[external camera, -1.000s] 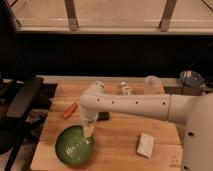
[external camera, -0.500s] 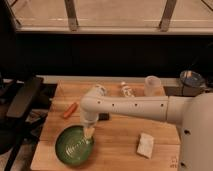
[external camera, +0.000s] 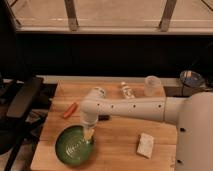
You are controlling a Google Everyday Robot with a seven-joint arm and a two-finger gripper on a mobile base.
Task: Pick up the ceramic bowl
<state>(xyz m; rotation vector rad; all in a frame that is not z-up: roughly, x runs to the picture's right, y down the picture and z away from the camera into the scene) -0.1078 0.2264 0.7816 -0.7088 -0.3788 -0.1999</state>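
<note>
The ceramic bowl (external camera: 72, 147) is round, shallow and glossy dark green with pale glare marks inside. It sits at the front left of the wooden table (external camera: 120, 140). My white arm reaches in from the right and bends down over the bowl. The gripper (external camera: 88, 134) hangs at the bowl's far right rim, its yellowish tips touching or just above the rim.
An orange carrot-like item (external camera: 69, 110) lies left of the arm. A small bottle (external camera: 127, 90) and a translucent plastic cup (external camera: 152, 85) stand at the back. A pale sponge (external camera: 145, 145) lies at the front right. A dark flat object (external camera: 103, 118) lies under the arm.
The arm and gripper have lowered slightly toward the bowl's right rim. The bowl has not moved.
</note>
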